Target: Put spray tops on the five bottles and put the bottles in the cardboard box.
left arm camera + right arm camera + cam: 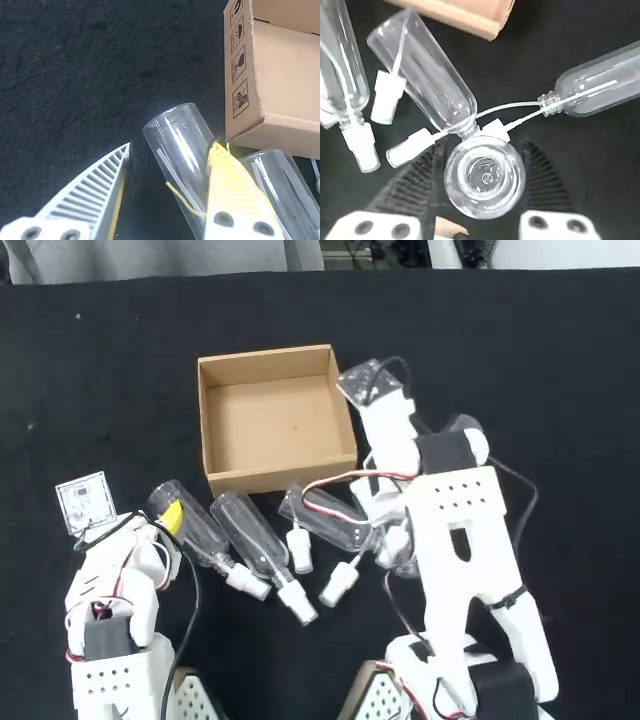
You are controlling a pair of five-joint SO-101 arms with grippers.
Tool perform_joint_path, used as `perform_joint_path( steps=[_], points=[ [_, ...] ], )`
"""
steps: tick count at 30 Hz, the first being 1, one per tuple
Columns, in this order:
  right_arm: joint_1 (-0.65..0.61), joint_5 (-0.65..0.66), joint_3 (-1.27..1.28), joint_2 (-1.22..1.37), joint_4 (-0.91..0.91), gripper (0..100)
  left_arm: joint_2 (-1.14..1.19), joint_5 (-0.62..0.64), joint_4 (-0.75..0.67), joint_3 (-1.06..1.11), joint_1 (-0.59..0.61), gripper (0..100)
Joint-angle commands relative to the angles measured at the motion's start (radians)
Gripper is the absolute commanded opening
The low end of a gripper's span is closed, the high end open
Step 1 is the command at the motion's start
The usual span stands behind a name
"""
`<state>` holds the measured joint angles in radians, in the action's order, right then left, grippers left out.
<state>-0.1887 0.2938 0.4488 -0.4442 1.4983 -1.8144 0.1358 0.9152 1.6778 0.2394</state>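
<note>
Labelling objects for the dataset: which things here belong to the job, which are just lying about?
Job: cardboard box; lying bottles; held bottle, in the right gripper; spray tops.
Lying about: black table cover; white tag; arm cables.

Setting reads as a robotics lab bench, not a home or a shop. Evidence: the counter (560, 360) is covered edge to edge in plain black cloth. Two small white arms of printed plastic with perforated plates stand at its near side, the left arm (110, 670) and the right arm (465, 530). Bare wiring (195, 605) runs loose along them, and a square printed marker card (85, 500) sits on the left arm. Items laid out: a plain cardboard box (275, 420) and clear bottles (255, 530). Beyond the far edge is a pale strip (150, 255), floor or wall, and dark gear with cables (400, 252).
</note>
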Motion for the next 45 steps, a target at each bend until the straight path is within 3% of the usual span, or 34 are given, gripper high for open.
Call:
perform_joint_path(
  steps=[1, 15, 45],
  points=[
    [-0.032, -0.043, -0.085, -0.056, 0.011, 13.5, -0.014, -0.002, 0.000, 0.022, -0.005, 23],
    [-0.094, -0.051, 0.033, -0.440, 0.012, 13.5, -0.014, -0.002, 0.000, 0.022, -0.005, 23],
    [-0.091, -0.041, 0.352, -0.829, -0.129, 13.4, -0.014, -0.008, -0.002, 0.022, -0.002, 23]
  ],
)
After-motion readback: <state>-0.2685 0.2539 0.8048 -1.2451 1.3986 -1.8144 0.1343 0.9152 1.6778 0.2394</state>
